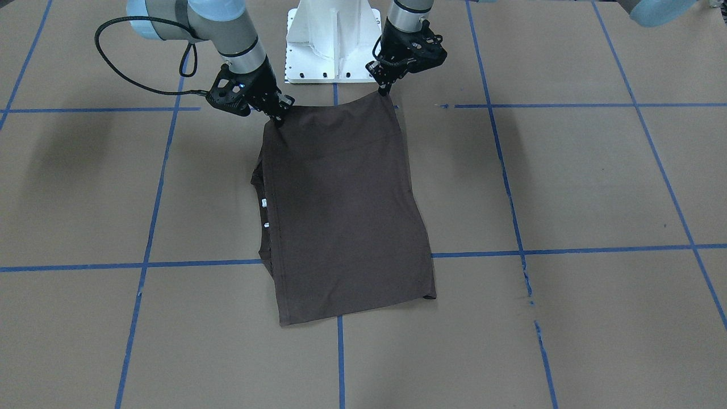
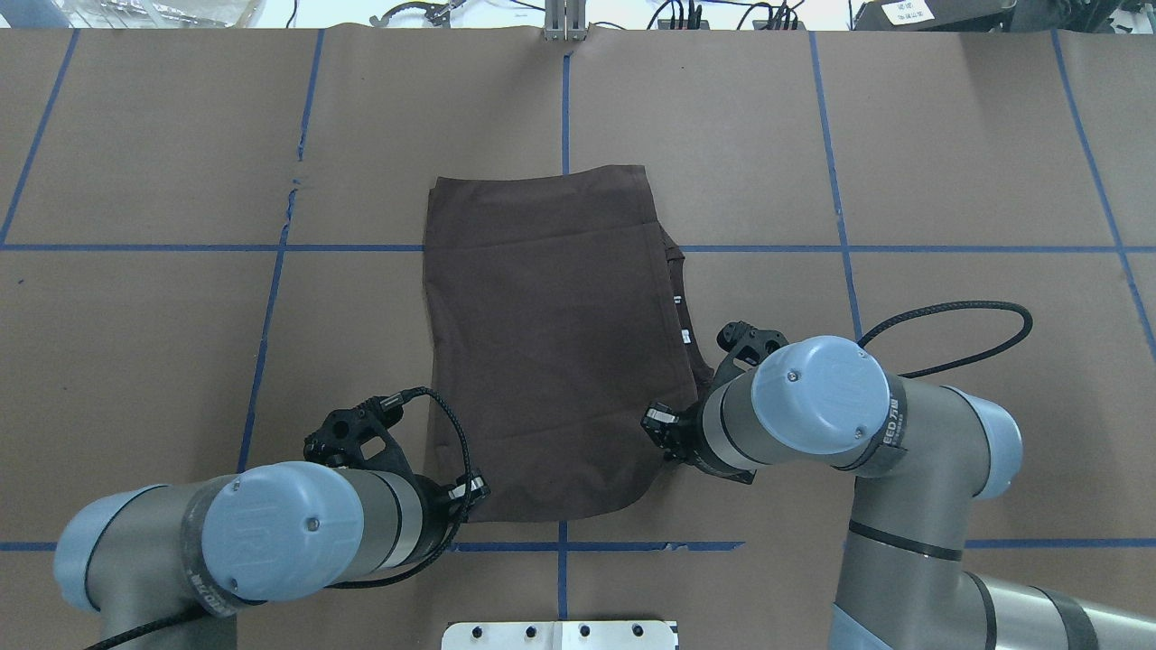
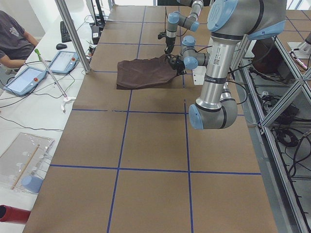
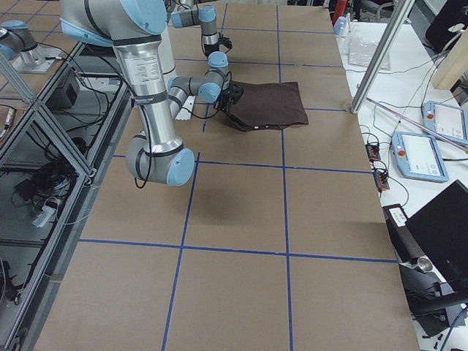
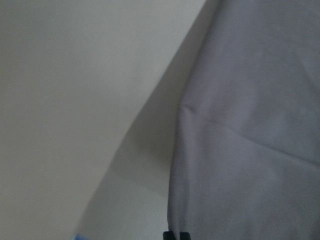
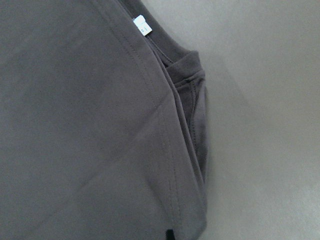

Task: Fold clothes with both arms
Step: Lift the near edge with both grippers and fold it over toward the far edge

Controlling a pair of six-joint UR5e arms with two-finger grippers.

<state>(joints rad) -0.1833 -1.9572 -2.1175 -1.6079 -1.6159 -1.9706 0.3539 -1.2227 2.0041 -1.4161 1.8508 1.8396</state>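
Brown-grey T-shirt (image 1: 346, 210), one, folded into a rectangle mid-table (image 1: 568, 187), two white labels (image 1: 264, 203) along one side, two arms (image 1: 227, 34), left gripper (image 1: 388, 91) and right gripper (image 1: 278, 119) each pinching one raised corner nearest the pedestal (image 1: 332, 40)

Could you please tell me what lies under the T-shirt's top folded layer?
A lower layer with white labels peeks out along one side of the T-shirt; the rest is covered.

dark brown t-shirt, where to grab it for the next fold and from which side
Probably best: pinch the dark brown cotton T-shirt at the two corners of its robot-side edge, coming from the base side, where the left gripper and right gripper sit; those corners are already pinched and raised.
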